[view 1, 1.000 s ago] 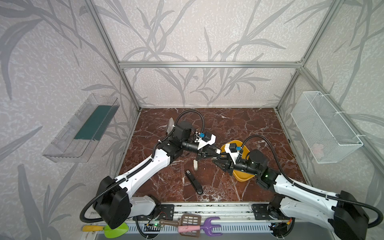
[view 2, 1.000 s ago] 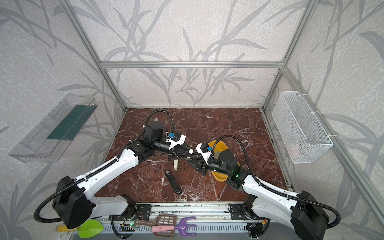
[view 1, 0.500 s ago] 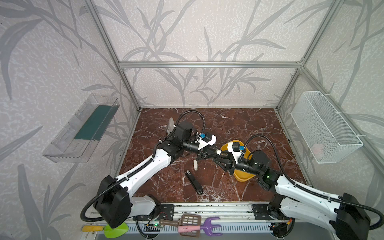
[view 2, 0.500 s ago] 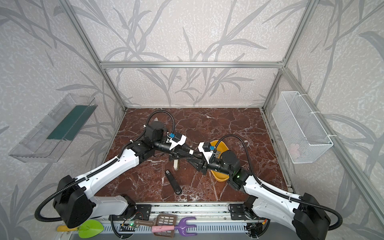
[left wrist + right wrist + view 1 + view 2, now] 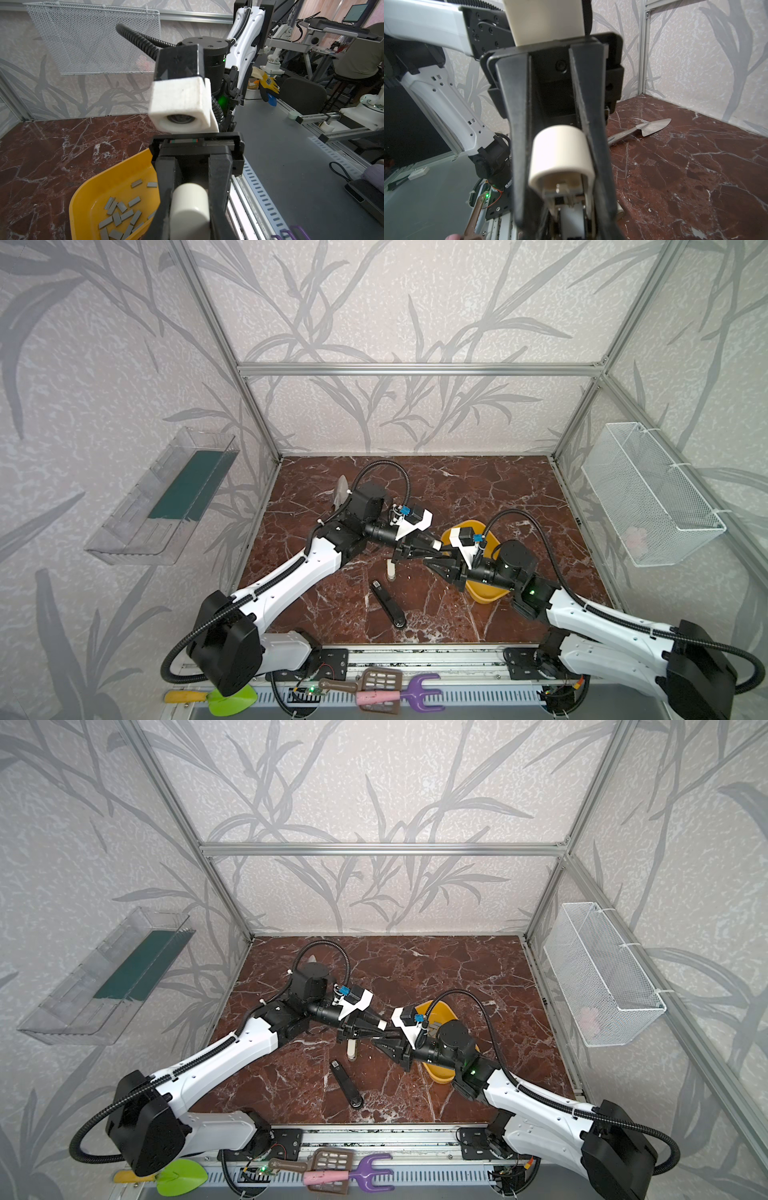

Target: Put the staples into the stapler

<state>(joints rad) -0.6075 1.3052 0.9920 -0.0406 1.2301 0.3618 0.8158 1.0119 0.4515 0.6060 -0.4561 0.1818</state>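
The left gripper [image 5: 424, 547] is clamped on the cream-white stapler [image 5: 560, 158]. It holds the stapler off the floor just left of the yellow tray [image 5: 108, 178] in both top views, with the stapler's end poking out past the fingertips. The right gripper [image 5: 428, 561] meets it tip to tip from the tray's side. Its jaws stand either side of the same stapler, but whether they press on it I cannot tell. The step in hand looks like passing or steadying this stapler between the two arms, not loading yet. The staples [image 5: 120, 216] lie loose in a heap inside the tray, with neither gripper on them. A black thing lies flat on the marble floor [image 5: 478, 489], further left of the tray and well apart from both grippers. A small white piece lies just behind the black thing, and a metal trowel [image 5: 652, 126] lies far off to the tray's left. Next, I judge, the left gripper must let go, leaving the held stapler in the right one.
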